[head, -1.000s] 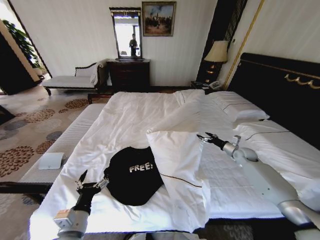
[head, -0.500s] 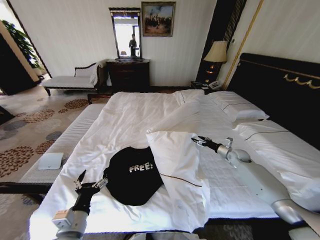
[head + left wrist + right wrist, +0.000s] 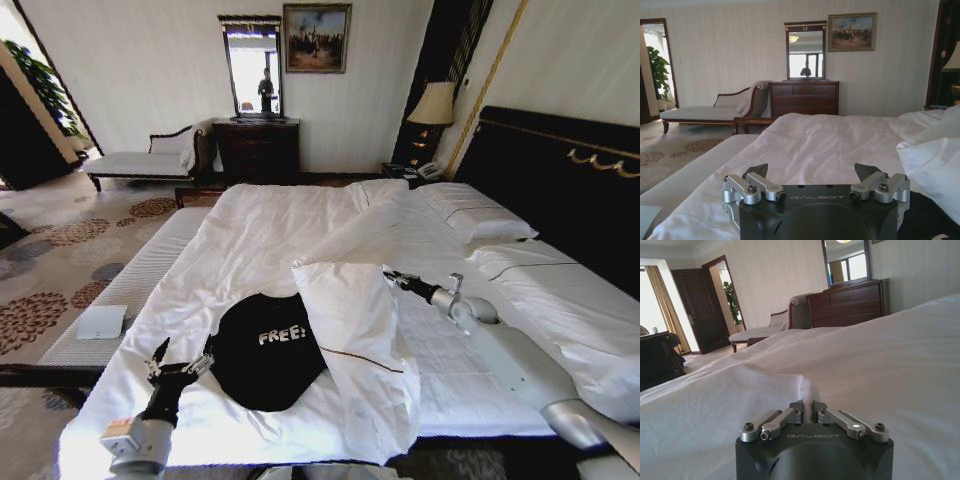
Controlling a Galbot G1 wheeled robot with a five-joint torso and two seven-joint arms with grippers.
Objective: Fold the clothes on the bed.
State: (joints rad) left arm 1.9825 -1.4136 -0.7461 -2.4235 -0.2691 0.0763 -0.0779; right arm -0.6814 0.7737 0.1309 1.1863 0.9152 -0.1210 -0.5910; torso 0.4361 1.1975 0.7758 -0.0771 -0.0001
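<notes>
black t-shirt (image 3: 267, 350) with white "free!" lettering lies bunched on the near part of the bed (image 3: 250, 230), left hand (image 3: 178, 362) spread wide and empty just left of it, right hand (image 3: 390, 279) pinched closed at the folded white duvet (image 3: 350, 320) to its right.

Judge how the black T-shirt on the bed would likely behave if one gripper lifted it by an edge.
The T-shirt lies bunched and rounded on the duvet, so it is probably floppy and would drape. It looks thin, likely light. Lifted by the left gripper alone, it would probably hang unevenly.
</notes>
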